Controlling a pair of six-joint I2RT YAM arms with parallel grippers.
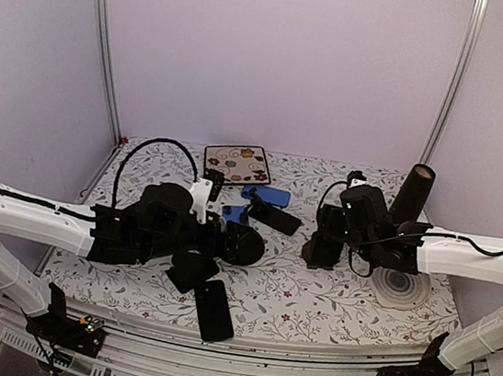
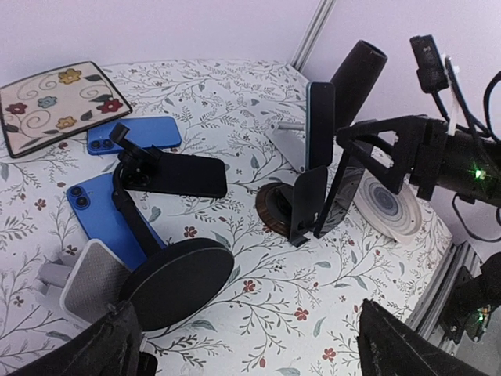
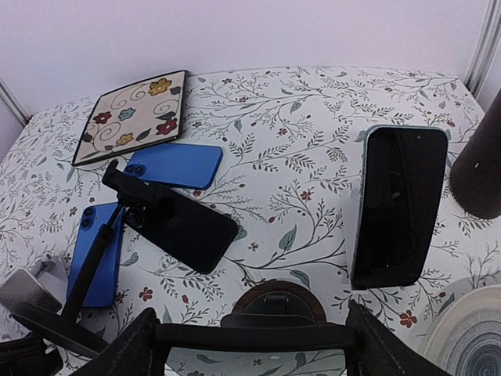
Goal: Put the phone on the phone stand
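Observation:
My right gripper [image 3: 252, 341] is shut across the width of a dark phone [image 3: 235, 338], holding it on edge. The phone [image 2: 344, 192] leans just above the phone stand [image 2: 275, 211], a black upright plate on a round wood-rimmed base [image 3: 274, 294]. Whether the phone touches the stand I cannot tell. In the top view the right gripper [image 1: 323, 242] hangs right of centre. My left gripper [image 2: 262, 348] stands open over bare cloth with nothing between its fingers, high near the centre.
A black round-based stand [image 2: 184, 278] carries a black phone [image 2: 188, 174]. Two blue phones [image 2: 133, 133] [image 2: 98, 211] lie flat. A pale-blue phone [image 3: 399, 207] stands on a silver stand. Another black phone [image 1: 214, 310] lies near the front edge. A floral tile [image 2: 55, 102], dark cylinder [image 2: 356, 74] and ringed coaster [image 2: 391, 207] are nearby.

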